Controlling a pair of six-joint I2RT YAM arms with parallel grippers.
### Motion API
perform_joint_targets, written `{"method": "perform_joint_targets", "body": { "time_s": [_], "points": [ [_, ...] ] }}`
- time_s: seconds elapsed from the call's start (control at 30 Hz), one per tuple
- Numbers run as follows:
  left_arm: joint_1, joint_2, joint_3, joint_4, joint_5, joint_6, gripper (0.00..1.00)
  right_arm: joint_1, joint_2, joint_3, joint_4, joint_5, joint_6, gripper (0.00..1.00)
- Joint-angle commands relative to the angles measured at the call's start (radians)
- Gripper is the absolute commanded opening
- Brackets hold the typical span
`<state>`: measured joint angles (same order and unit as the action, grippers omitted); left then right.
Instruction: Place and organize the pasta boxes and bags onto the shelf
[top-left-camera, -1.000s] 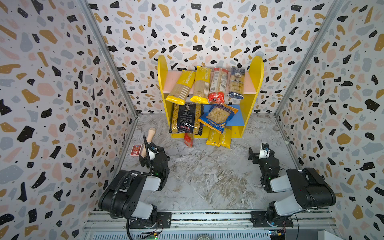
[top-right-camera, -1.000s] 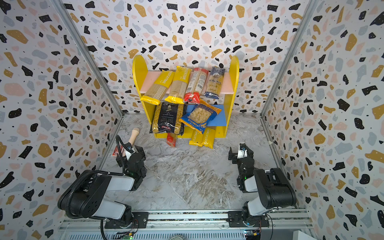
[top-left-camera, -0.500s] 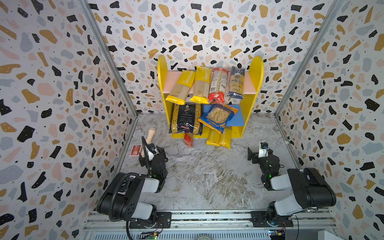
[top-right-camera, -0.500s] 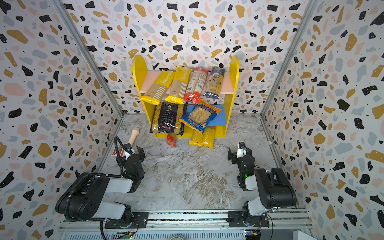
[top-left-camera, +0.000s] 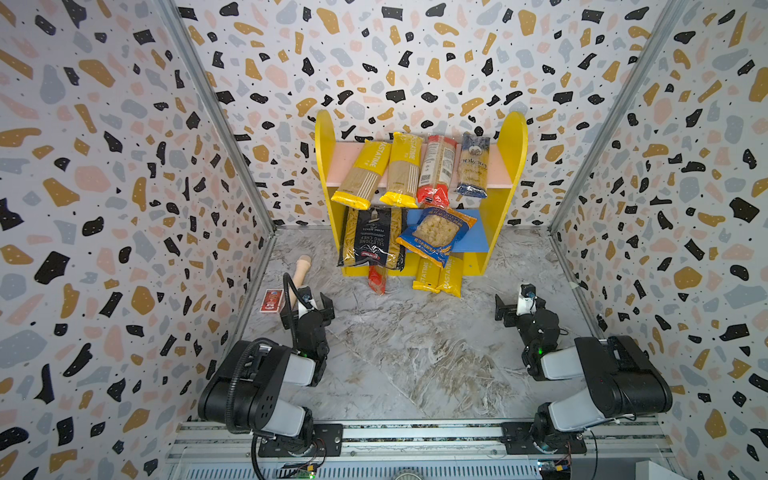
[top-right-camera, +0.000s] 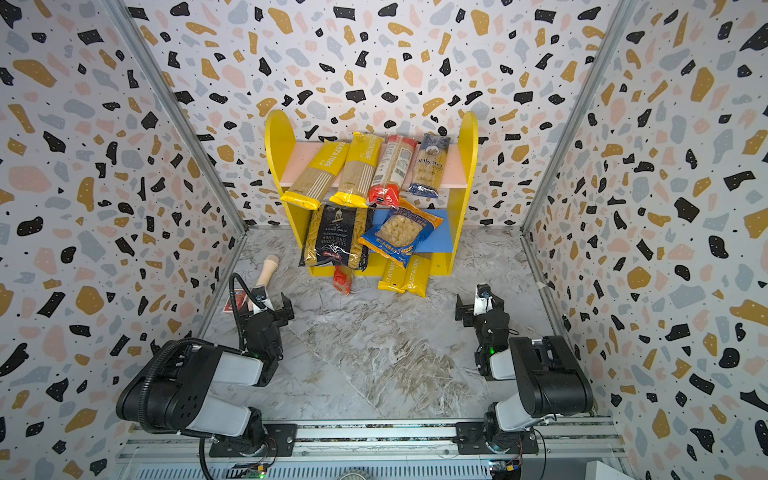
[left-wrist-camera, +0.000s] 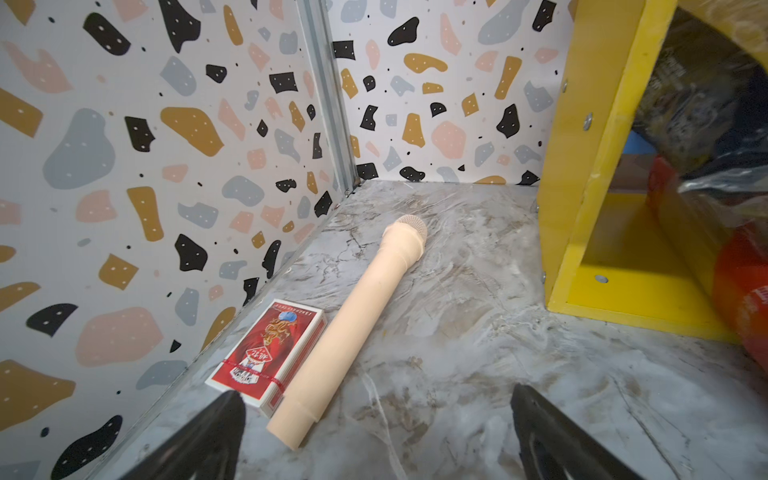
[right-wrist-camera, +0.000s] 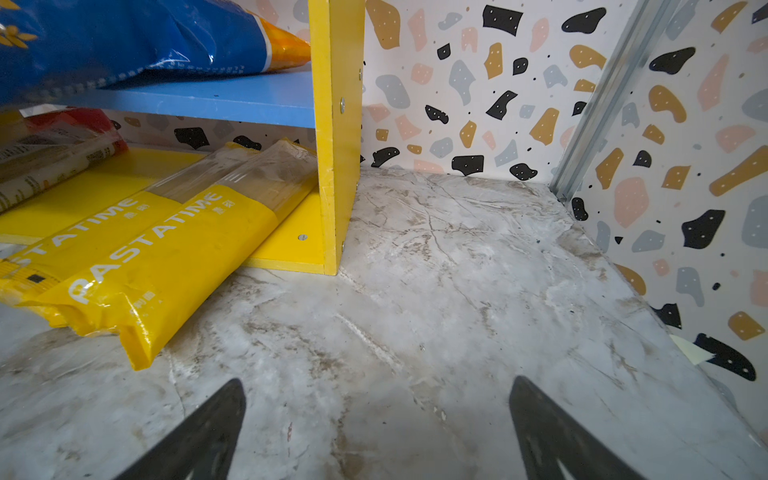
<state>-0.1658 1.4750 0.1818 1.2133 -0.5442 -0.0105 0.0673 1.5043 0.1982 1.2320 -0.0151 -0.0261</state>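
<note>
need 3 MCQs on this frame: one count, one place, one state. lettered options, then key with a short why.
1. How many packs lie on the pink upper board?
A) two
B) four
C) six

2. Where does the blue-orange bag lie?
A) on the blue lower board
B) on the pink upper board
C) on the table

3. What is the state of the left tool?
A) shut on a pack
B) shut on the beige stick
C) open, empty

1 B: two yellow packs, a red-ended pack and a dark-blue pack lie side by side there.
2 A: it rests on the blue lower board, overhanging the front edge.
3 C: its fingers stand wide apart, gripping nothing; the beige stick lies loose on the table.
</note>
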Motion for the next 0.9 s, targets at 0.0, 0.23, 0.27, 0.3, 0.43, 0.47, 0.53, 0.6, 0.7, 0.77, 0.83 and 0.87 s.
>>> {"method": "perform_joint_targets", "body": {
  "time_s": [0.0, 0.23, 0.27, 0.3, 0.43, 0.47, 0.53, 0.6, 0.7, 0.77, 0.83, 0.87],
  "points": [
    [0.005, -0.019, 0.002, 0.045, -0.051, -0.019, 1.00, 0.001, -0.012, 0.021, -0.008, 0.012, 0.006, 0.99],
    [0.006, -0.018, -0.002, 0.055, -0.049, -0.019, 1.00, 0.000, -0.013, 0.018, -0.003, 0.012, 0.007, 0.99],
    [0.006, -0.019, -0.003, 0.055, -0.050, -0.019, 1.00, 0.000, -0.014, 0.018, -0.004, 0.012, 0.006, 0.99],
    [0.006, -0.019, -0.002, 0.055, -0.050, -0.019, 1.00, 0.001, -0.014, 0.017, -0.003, 0.013, 0.006, 0.99],
    [0.006, -0.018, -0.002, 0.055, -0.050, -0.019, 0.99, -0.001, -0.014, 0.018, -0.004, 0.013, 0.005, 0.99],
    [0.006, -0.019, -0.002, 0.055, -0.049, -0.019, 1.00, 0.000, -0.015, 0.018, -0.004, 0.012, 0.006, 0.99],
    [0.006, -0.018, -0.002, 0.055, -0.049, -0.019, 0.99, 0.001, -0.014, 0.018, -0.003, 0.014, 0.006, 0.99],
    [0.006, -0.020, -0.002, 0.055, -0.050, -0.020, 0.99, 0.001, -0.014, 0.019, -0.004, 0.014, 0.006, 0.99],
    [0.006, -0.019, -0.002, 0.055, -0.050, -0.020, 1.00, 0.000, -0.013, 0.019, -0.004, 0.014, 0.005, 0.99],
    [0.006, -0.020, -0.003, 0.054, -0.047, -0.020, 1.00, 0.001, -0.014, 0.019, -0.004, 0.014, 0.006, 0.99],
    [0.006, -0.019, -0.003, 0.054, -0.048, -0.020, 0.99, 0.001, -0.013, 0.019, -0.005, 0.014, 0.006, 0.99],
    [0.006, -0.020, -0.004, 0.054, -0.048, -0.020, 1.00, 0.001, -0.013, 0.018, -0.005, 0.014, 0.006, 0.99]
  ]
}}
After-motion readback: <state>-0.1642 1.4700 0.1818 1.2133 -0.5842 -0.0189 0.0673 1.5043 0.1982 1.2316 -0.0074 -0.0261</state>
